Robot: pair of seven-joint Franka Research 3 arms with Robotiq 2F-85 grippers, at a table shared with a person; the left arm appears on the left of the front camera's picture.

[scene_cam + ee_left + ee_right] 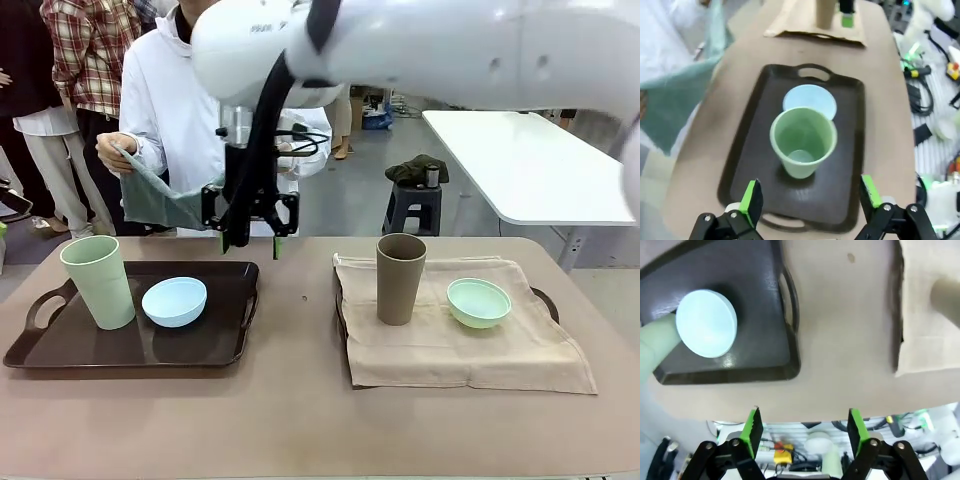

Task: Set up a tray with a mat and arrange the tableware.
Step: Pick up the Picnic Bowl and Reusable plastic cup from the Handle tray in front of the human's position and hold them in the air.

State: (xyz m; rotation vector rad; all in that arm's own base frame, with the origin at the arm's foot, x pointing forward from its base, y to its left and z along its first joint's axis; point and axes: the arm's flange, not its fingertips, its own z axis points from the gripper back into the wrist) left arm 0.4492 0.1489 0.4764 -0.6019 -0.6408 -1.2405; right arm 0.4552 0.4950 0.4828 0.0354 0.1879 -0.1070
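Observation:
A dark tray (60, 350) (845, 165) (760, 315) at the left carries a pale green tumbler (98, 280) (802, 142) (652, 347) and a light blue bowl (174, 300) (810, 100) (706, 322). To the right, a beige mat (450, 345) (790, 20) (925, 320) covers a second tray (545, 300) and bears a brown tumbler (400, 278) (826, 12) (947, 295) and a mint green bowl (478, 302). My right gripper (250, 243) (804, 432) hangs open and empty over the table's far middle. High above the left tray's end, my left gripper (810, 200) is open and empty.
A person at the far side holds up a grey-green cloth (160, 200) (680, 100) behind the left tray. A white table (530, 160) and a stool (415, 195) stand beyond. Cables and gear (930, 85) lie off the table's side.

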